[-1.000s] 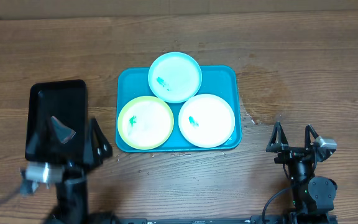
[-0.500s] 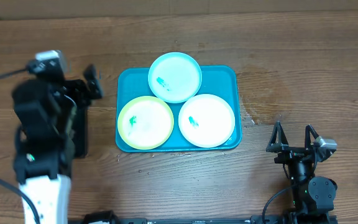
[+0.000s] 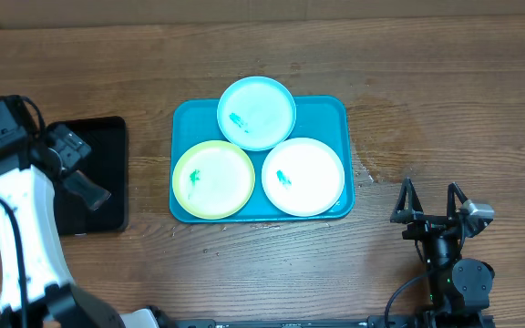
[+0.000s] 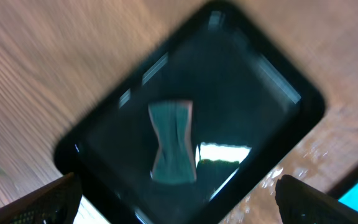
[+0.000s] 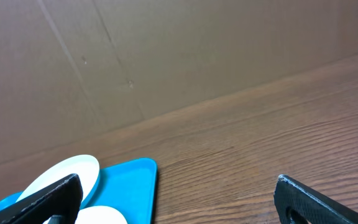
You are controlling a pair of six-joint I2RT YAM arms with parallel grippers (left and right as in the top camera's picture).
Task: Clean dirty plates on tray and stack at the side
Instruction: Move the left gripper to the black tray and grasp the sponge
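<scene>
The turquoise tray (image 3: 335,114) lies mid-table and holds three plates with green smears: light blue (image 3: 256,112) at the back, yellow-green (image 3: 213,179) front left, white (image 3: 303,176) front right. My left gripper (image 3: 81,169) is open and empty above a black tray, well left of the plates. In the left wrist view its fingers (image 4: 179,211) frame that black tray. My right gripper (image 3: 431,202) is open and empty at the front right, clear of the turquoise tray. The right wrist view shows its open fingers (image 5: 179,205), the turquoise tray's corner (image 5: 129,180) and the light blue plate (image 5: 61,174).
The smaller black tray (image 3: 109,137) sits left of the turquoise tray. In the left wrist view it (image 4: 253,81) holds a small grey-green pinched pad (image 4: 171,142). A cardboard wall (image 5: 166,56) stands behind the table. Water drops (image 3: 365,173) lie right of the turquoise tray.
My left arm has swung down over the black tray and to the left. The right arm and the plates have not moved.
</scene>
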